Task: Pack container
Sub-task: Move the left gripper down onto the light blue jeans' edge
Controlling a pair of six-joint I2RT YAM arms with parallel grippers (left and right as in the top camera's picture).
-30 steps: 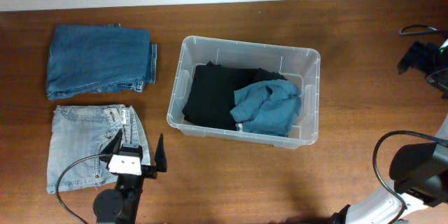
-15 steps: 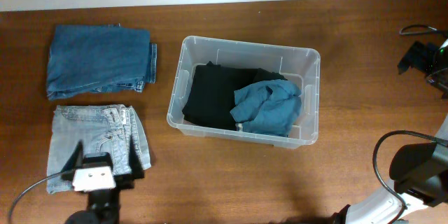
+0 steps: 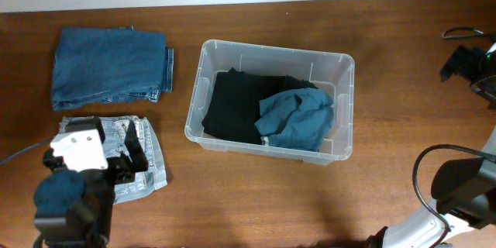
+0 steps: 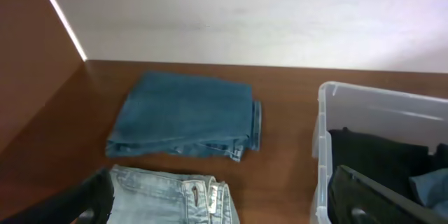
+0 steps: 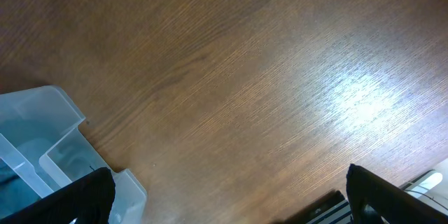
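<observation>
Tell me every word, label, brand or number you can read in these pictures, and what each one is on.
No text can be read in any view.
Light jeans: a small pale tag at the waistband, too blurred to read.
Container, dark blue jeans, black garment, teal garment and table: no writing shows.

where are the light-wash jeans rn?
Overhead view, table's left side: the light jeans lie folded just robot-side of the darker jeans, left of the bin, partly under the left arm.
</observation>
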